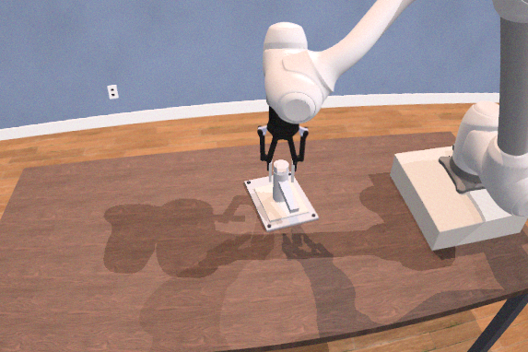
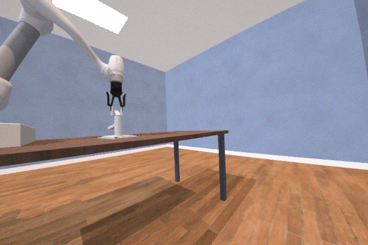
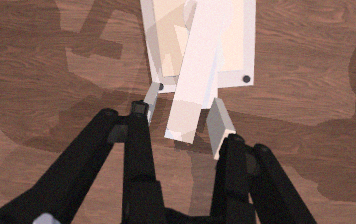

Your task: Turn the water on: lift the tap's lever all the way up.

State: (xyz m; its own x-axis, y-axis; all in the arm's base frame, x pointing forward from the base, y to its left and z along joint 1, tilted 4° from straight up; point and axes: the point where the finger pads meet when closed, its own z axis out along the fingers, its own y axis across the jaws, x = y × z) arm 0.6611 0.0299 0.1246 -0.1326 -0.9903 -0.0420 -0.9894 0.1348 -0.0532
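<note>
The white tap (image 1: 281, 186) stands on a pale base plate (image 1: 282, 207) in the middle of the brown table. Its spout points toward the front right. In the wrist view the lever (image 3: 196, 80) is a long white bar, and its free end lies between my fingers. My gripper (image 3: 184, 102) is open, one fingertip on each side of the lever's end, with a small gap on both sides. In the top view my gripper (image 1: 282, 174) hangs straight down over the tap's top. In the exterior view my gripper (image 2: 116, 111) straddles the lever at the top of the tap (image 2: 117, 125).
The robot's white pedestal (image 1: 448, 198) stands on the table to the right of the tap; it also shows in the exterior view (image 2: 7, 135). The arm's white wrist (image 1: 296, 69) hangs above the tap. The table's front edge runs along the lower right.
</note>
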